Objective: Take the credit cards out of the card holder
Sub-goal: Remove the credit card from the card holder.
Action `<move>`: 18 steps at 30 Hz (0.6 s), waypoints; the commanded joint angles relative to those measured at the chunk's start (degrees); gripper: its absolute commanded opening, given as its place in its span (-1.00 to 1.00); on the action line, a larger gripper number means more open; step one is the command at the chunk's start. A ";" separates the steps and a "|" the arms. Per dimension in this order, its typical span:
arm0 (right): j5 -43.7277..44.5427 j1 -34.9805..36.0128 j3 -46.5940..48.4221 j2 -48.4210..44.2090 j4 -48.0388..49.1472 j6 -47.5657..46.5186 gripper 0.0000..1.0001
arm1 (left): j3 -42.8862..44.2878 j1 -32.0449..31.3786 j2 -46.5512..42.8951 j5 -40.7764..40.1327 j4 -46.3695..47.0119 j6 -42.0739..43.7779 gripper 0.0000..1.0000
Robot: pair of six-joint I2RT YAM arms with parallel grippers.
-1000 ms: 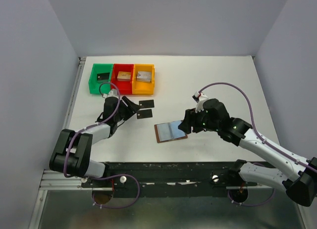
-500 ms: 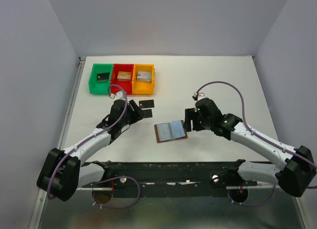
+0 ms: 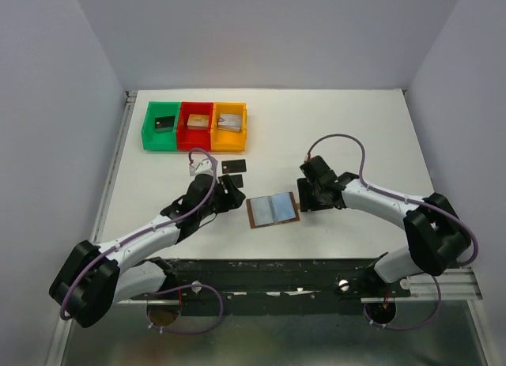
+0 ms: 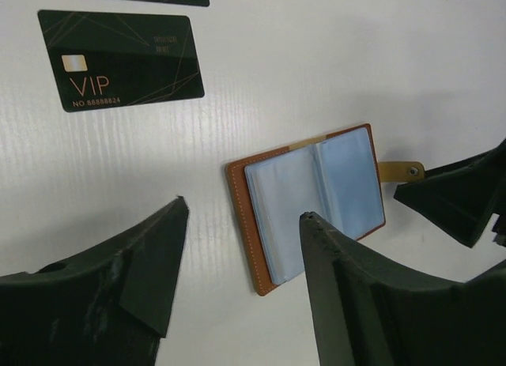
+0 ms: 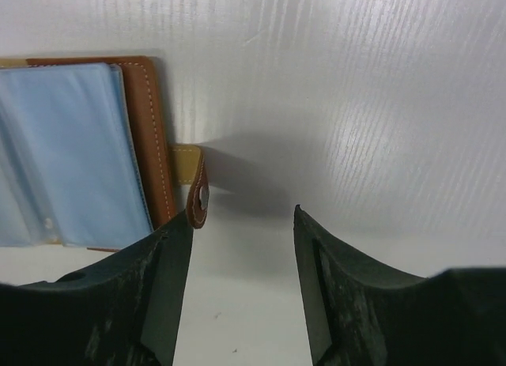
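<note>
White table [image 3: 356, 129] bears card holder [image 3: 272, 210] (open) between left claw [image 3: 230, 198], right claw [image 3: 303, 201].

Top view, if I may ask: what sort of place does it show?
Probably a robot lab test cell: plain grey walls enclosing a white table, arms bolted at its edge, coloured trays.

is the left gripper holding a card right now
No, in the left wrist view the left gripper is spread open with nothing gripped, and the black VIP card lies flat on the table beyond it.
</note>
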 commanded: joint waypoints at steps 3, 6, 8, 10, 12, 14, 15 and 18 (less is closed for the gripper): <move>-2.36 -3.74 2.89 4.21 1.39 -0.68 0.04 | -2.92 -0.07 -2.61 0.80 2.29 -2.98 0.91; -3.85 -4.54 2.81 4.74 2.96 -0.77 -0.08 | -6.96 0.02 -6.83 0.81 7.65 -4.21 0.98; -4.82 -4.54 3.33 5.35 3.23 -0.95 -0.11 | -8.90 0.10 -9.12 0.63 10.29 -5.09 0.99; -5.35 -4.54 3.77 6.14 3.41 -0.95 -0.10 | -9.35 0.11 -10.26 0.45 10.92 -5.79 0.98; -5.61 -4.54 4.12 6.50 3.58 -0.95 -0.03 | -8.82 0.11 -10.27 0.36 9.34 -6.41 0.98; -5.96 -4.54 4.13 6.32 3.93 -1.04 0.04 | -7.77 0.19 -9.83 0.54 7.15 -6.41 0.98; -5.79 -4.54 4.30 6.50 3.85 -1.04 0.06 | -7.33 0.11 -9.66 0.89 6.44 -6.32 0.98; -6.05 -4.54 5.18 7.55 3.67 -1.21 0.06 | -6.97 0.11 -9.13 1.77 6.17 -5.88 0.98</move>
